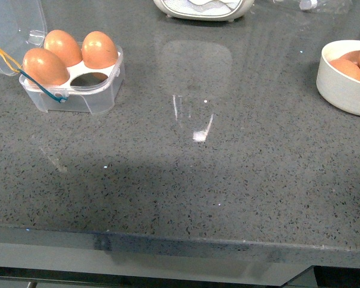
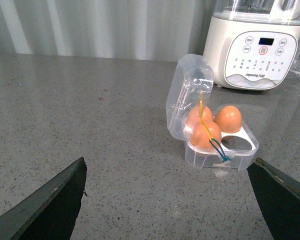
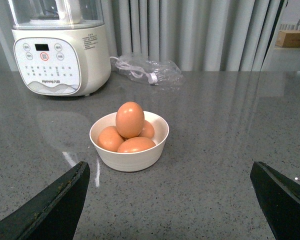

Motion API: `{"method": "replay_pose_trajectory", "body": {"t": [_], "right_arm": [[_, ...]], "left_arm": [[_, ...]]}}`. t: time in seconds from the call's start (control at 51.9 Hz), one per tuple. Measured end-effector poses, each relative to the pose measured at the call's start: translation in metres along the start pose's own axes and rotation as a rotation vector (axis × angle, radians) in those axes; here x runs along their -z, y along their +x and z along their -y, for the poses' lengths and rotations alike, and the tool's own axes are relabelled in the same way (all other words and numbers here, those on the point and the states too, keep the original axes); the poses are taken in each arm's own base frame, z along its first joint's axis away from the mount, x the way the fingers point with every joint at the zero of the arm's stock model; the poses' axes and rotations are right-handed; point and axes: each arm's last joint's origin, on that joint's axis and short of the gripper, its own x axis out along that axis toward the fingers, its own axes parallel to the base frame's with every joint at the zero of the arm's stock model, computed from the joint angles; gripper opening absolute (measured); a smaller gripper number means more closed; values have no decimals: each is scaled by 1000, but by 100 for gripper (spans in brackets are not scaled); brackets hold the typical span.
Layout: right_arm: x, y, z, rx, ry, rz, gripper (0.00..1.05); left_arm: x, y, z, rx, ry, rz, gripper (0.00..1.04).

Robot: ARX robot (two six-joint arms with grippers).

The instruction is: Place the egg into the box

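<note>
Front: box (image 1: 78, 90) at far left of tabletop (image 1: 186, 180), lid (image 1: 12, 24) open, three eggs (image 1: 63, 48) seated, near-right cell (image 1: 91, 78) empty, bowl (image 1: 342, 90) well apart at right edge. Left wrist: left tool (image 2: 167, 160) spread wide, gripping nothing, box ahead. Right wrist: right tool (image 3: 169, 164) likewise wide and empty, egg (image 3: 130, 119) atop other eggs (image 3: 135, 145) in bowl, long axis near vertical, can't tell which end is up.

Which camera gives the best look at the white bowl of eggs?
The right wrist view: the whole bowl sits mid-picture, its eggs piled in plain sight. The front view cuts the bowl off at the right edge; the left wrist view misses it entirely.
</note>
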Motion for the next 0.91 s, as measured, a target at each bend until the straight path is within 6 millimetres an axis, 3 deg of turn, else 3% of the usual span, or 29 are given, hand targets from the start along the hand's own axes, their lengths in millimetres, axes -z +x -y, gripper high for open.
{"method": "replay_pose_trajectory", "body": {"t": [0.906], "right_arm": [[0, 0, 0, 0, 0, 0, 97]], "left_arm": [[0, 0, 0, 0, 0, 0, 98]]}}
